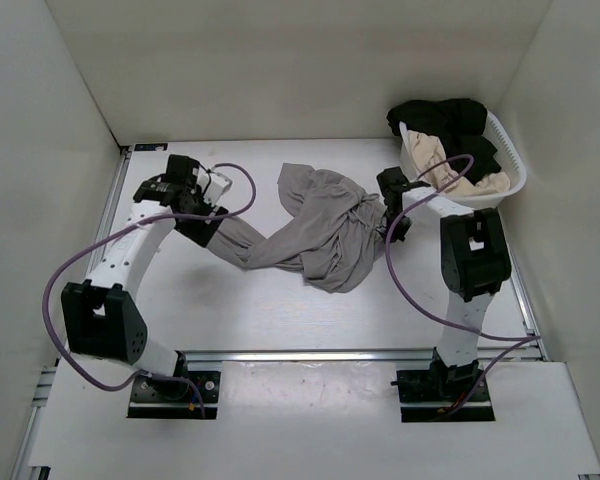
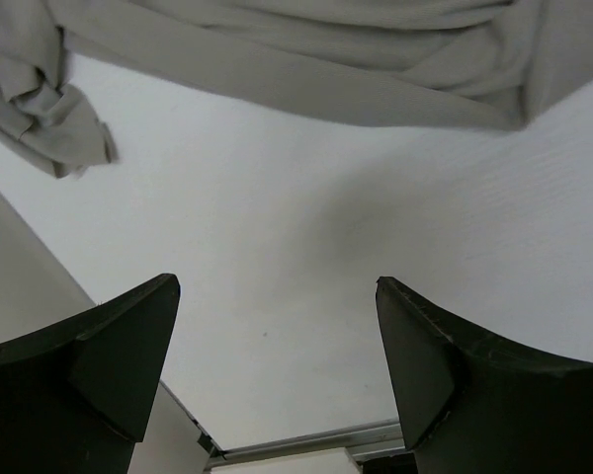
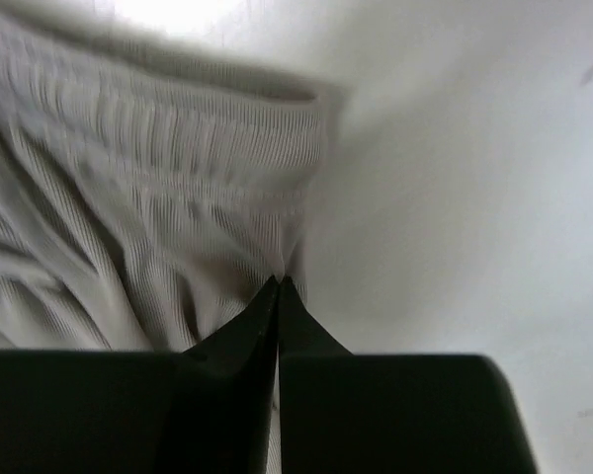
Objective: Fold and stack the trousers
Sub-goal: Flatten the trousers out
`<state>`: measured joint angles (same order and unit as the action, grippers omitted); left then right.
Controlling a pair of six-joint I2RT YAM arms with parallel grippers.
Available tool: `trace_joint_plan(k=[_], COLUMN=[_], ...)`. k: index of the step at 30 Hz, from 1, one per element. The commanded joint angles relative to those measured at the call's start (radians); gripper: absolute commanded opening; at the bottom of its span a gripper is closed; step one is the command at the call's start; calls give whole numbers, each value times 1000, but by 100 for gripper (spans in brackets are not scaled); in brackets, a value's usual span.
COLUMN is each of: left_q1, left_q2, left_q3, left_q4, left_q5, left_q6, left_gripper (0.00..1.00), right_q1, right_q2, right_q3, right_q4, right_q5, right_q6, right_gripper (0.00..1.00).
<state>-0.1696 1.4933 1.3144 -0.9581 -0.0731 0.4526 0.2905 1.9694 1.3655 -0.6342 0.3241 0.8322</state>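
Note:
The grey trousers (image 1: 320,230) lie crumpled in the middle of the table, with one leg stretching left. My left gripper (image 1: 202,222) is open and empty, beside the end of that leg. In the left wrist view its fingers (image 2: 128,355) frame bare table, and the trousers (image 2: 306,59) lie beyond the fingertips at the top. My right gripper (image 1: 387,210) is at the right edge of the trousers. In the right wrist view it (image 3: 279,282) is shut, its tips pinching the ribbed, gathered waistband (image 3: 148,188).
A white basket (image 1: 510,160) stands at the back right and holds a black garment (image 1: 440,118) and a beige garment (image 1: 460,175). White walls enclose the table on three sides. A metal rail (image 1: 310,354) runs along the near edge.

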Motion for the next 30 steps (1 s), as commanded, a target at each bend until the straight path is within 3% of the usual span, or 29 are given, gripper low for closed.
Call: trace_joint_plan(k=[1, 7, 11, 14, 16, 17, 18, 22, 25, 30], left_q1=[-71, -146, -146, -146, -146, -156, -156, -165, -165, -165], left_q2=[-100, -133, -133, -133, -133, -133, -122, -122, -111, -91], left_q3=[-24, -57, -35, -35, -44, -58, -67, -67, -76, -76], left_q4=[-50, -71, -80, -80, -80, -80, -80, -80, -80, -80], left_q5=[105, 124, 145, 145, 145, 145, 145, 154, 154, 154], left_q6=[30, 64, 55, 55, 55, 55, 55, 55, 55, 46], left_gripper=[92, 92, 92, 92, 92, 92, 92, 92, 92, 92], right_q1=[97, 376, 433, 470, 445, 444, 431, 360, 299, 245], right_q2=[-110, -112, -124, -124, -145, -167, -194, -380, -478, -445], right_q3=[-94, 30, 40, 115, 124, 65, 25, -173, -288, -304], right_q4=[51, -25, 10, -77, -166, -167, -156, -85, 5, 226], right_q5=[-77, -108, -186, -119, -88, -76, -76, -66, -48, -151], right_q6=[22, -33, -33, -44, -57, -58, -58, 13, 71, -23], right_gripper=[0, 0, 0, 4, 38, 67, 74, 76, 69, 65])
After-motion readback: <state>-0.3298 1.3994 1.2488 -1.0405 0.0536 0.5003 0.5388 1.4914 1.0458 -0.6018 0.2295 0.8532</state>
